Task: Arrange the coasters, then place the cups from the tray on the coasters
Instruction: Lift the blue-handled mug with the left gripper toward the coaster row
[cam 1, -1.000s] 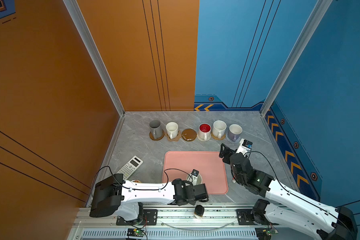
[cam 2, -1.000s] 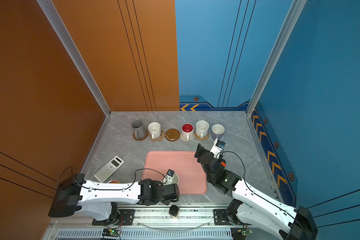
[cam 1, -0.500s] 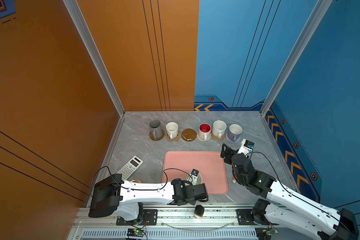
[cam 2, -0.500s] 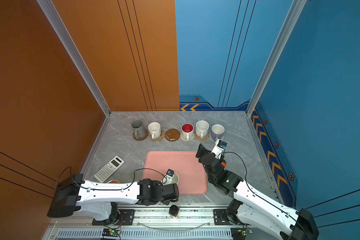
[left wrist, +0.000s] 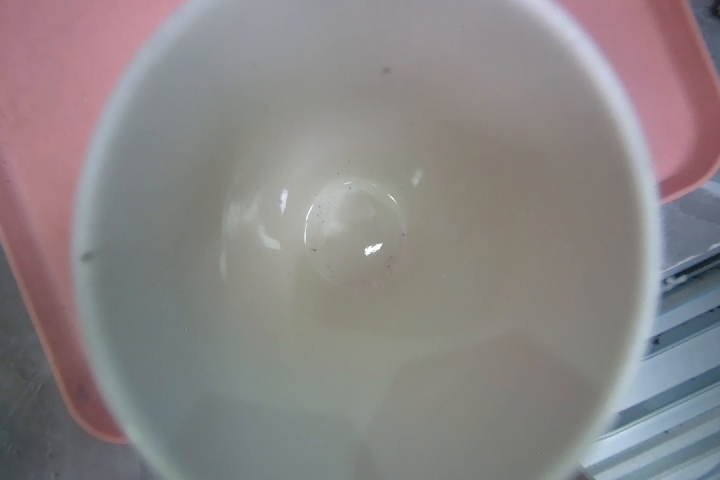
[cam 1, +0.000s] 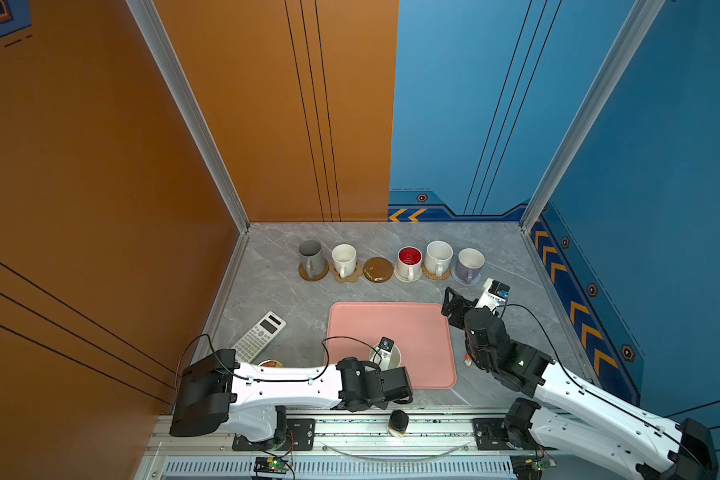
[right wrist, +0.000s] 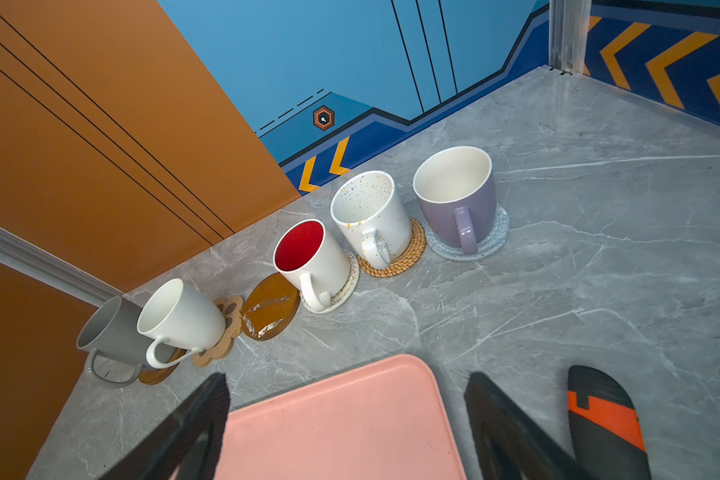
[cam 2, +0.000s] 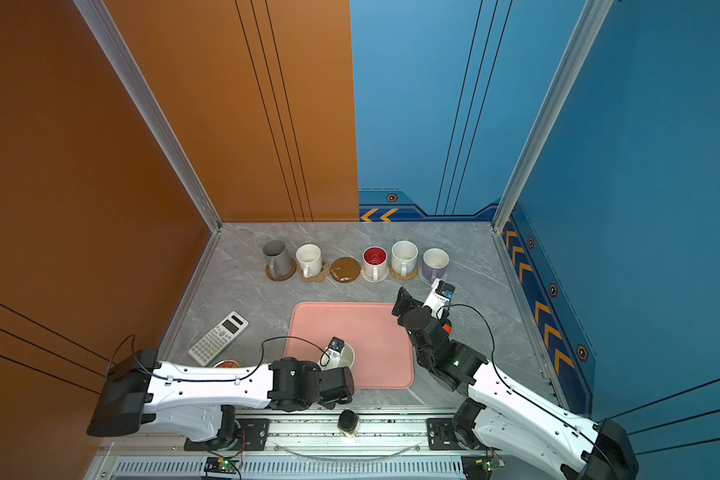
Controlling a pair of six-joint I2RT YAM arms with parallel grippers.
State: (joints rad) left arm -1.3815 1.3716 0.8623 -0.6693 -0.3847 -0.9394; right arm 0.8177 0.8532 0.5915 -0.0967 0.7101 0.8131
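Observation:
Five cups stand on coasters in a row at the back: grey (cam 1: 310, 255), white (cam 1: 344, 257), red-inside (cam 1: 409, 259), speckled (cam 1: 438, 255) and lavender (cam 1: 469, 262). Between them a glossy brown coaster (cam 1: 378, 269) lies bare. On the near part of the pink tray (cam 1: 391, 324) sits a pale cup (cam 1: 393, 357) with a white inside, and my left gripper (cam 1: 385, 353) is shut on it. That cup (left wrist: 350, 228) fills the left wrist view and hides the fingers. My right gripper (right wrist: 348, 386) hangs open over the tray's far right corner (right wrist: 391, 374), holding nothing.
A calculator (cam 1: 260, 336) lies left of the tray, and a red-topped tin (cam 1: 271, 364) shows behind the left arm. A black and orange object (right wrist: 599, 415) lies on the table right of the tray. A small dark jar (cam 1: 398, 422) stands on the front rail.
The right gripper has shifted slightly to the right by the tray's corner. The left arm and its cup have shifted slightly to the left.

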